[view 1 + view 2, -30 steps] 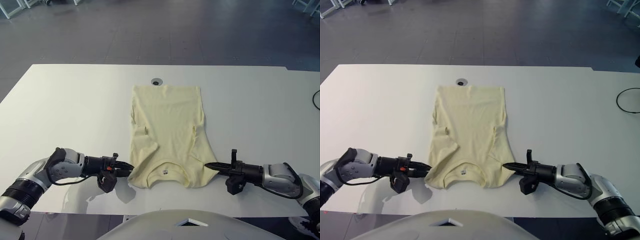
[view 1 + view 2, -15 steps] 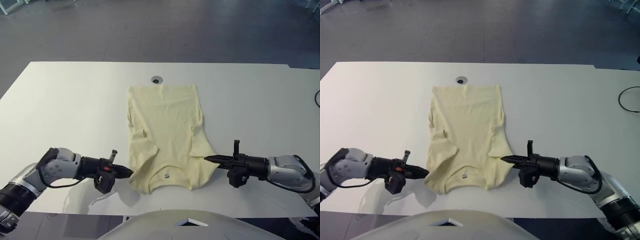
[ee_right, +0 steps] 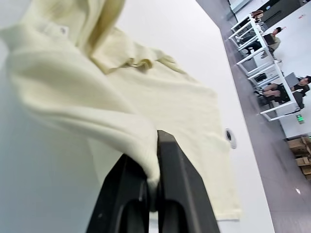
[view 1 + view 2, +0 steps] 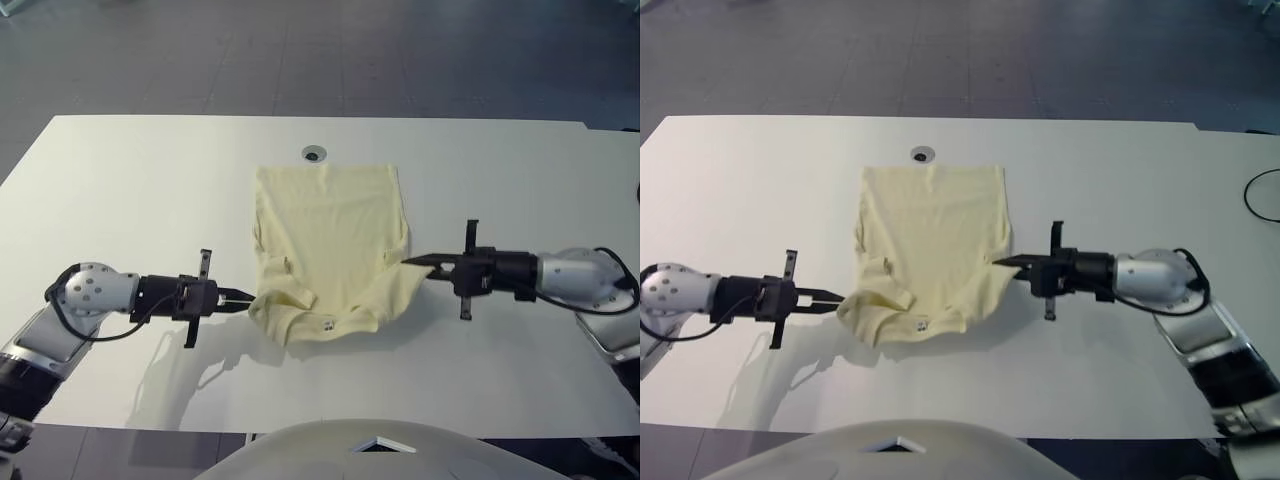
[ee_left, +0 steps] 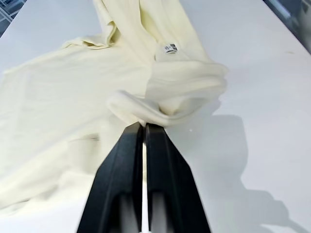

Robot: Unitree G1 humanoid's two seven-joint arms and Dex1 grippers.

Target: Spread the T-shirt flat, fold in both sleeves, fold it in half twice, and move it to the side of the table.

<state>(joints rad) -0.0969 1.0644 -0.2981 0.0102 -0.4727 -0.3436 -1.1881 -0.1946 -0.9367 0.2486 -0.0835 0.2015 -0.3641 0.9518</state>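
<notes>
Wide white counter (image 4: 120, 180), matt and evenly lit, with a small round cable port (image 4: 314, 153) near the far edge. Beyond it, dark grey floor (image 4: 300, 50) with faint joint lines and a soft sheen. On the counter's right edge, a thin black cable (image 4: 1252, 185). Farther off, white desks (image 3: 253, 36) and brown boxes (image 3: 297, 145).

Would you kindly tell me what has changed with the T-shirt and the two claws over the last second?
The left claw and right claw, each shut on a near corner of the T-shirt, have lifted the collar end and carried it away from the robot toward the far hem. The far hem stayed flat on the table by the round hole.
</notes>
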